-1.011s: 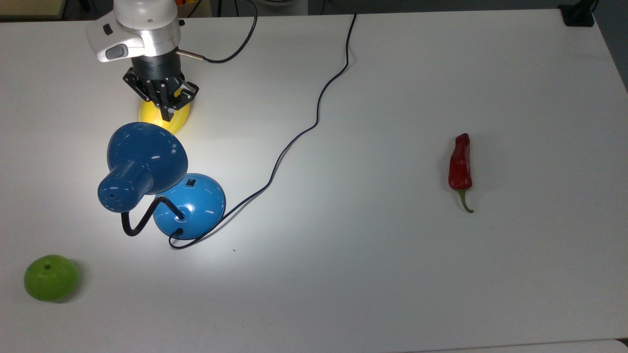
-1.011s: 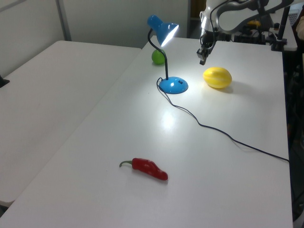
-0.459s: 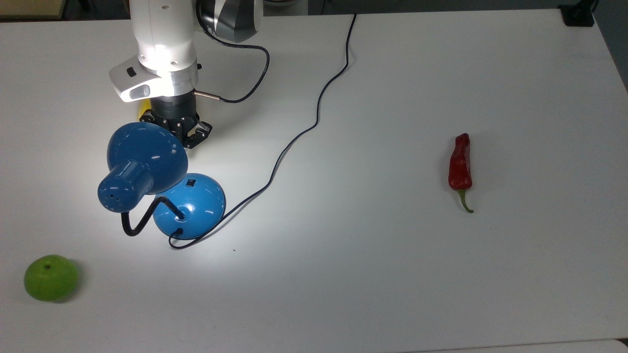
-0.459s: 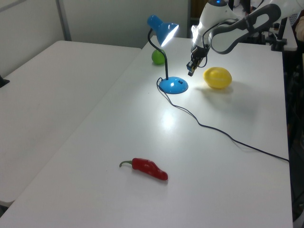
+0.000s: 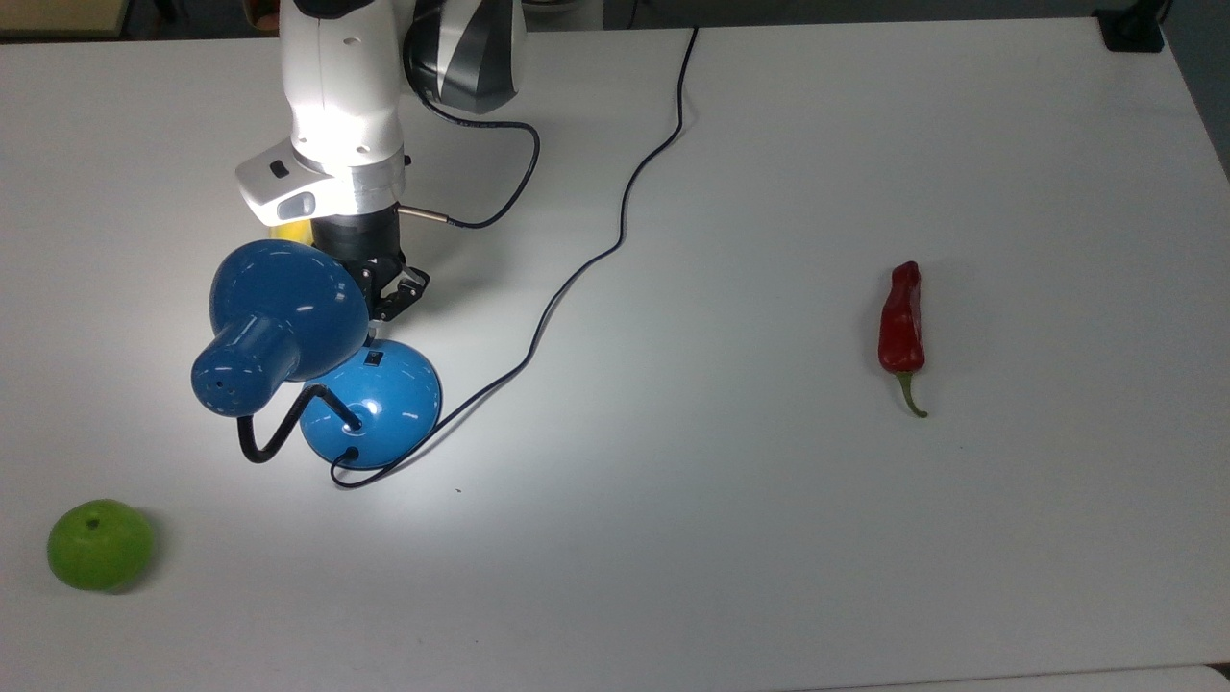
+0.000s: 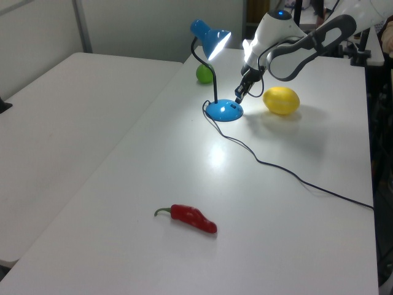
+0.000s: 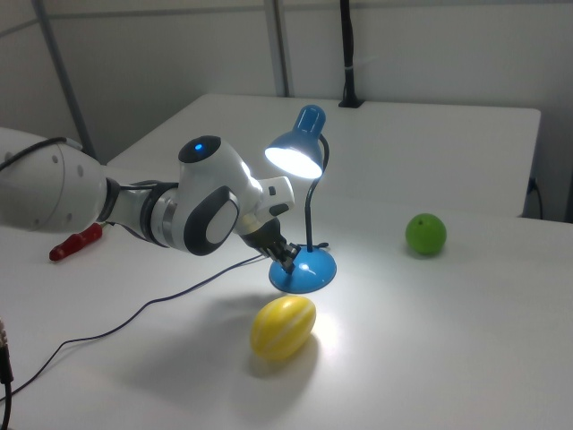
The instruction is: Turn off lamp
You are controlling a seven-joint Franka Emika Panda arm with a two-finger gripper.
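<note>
**Gripper at the lamp's base**

Gripper (image 5: pixel 377 319) tip hangs just above the small black switch (image 5: pixel 374 359) on the glossy, domed blue base (image 5: pixel 384 404) of the lamp (image 6: pixel 215 42), apparently closed and holding nothing. Its bell-shaped shade glows over the matte white table (image 5: pixel 769 529). A smooth yellow fruit (image 7: pixel 283 327) lies nearby.

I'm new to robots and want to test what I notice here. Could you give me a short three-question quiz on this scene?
1. True or false: the lamp is lit.
2. Which fruit lies nearest the gripper: A) lime, B) lemon, C) chili?
3. What part of the lamp is the gripper closest to?

Key:
1. True; the shade glows and the table beneath is bright.
2. B.
3. The base, by its small black switch.
</note>
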